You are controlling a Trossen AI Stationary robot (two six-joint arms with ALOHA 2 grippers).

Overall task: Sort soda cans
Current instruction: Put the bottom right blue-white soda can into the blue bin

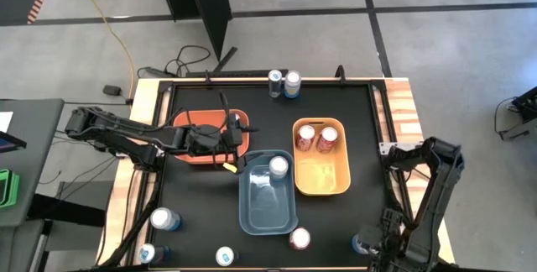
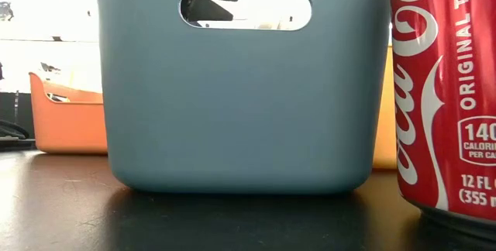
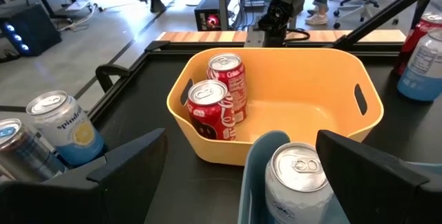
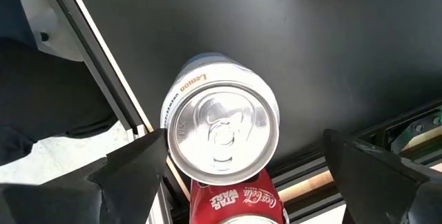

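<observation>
High view: left gripper (image 1: 236, 148) reaches level, fingers spread wide, empty, beside the blue bin (image 1: 252, 215).

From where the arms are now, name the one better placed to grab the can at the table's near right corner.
Right. Its gripper hangs open directly over that can, a finger on each side, at the near right corner. The left gripper is across the table at the blue bin, far from it.

Red cans (image 1: 315, 138) in yellow bin (image 1: 322, 186); blue bin (image 1: 267, 213), orange bin (image 1: 195, 156).
</observation>
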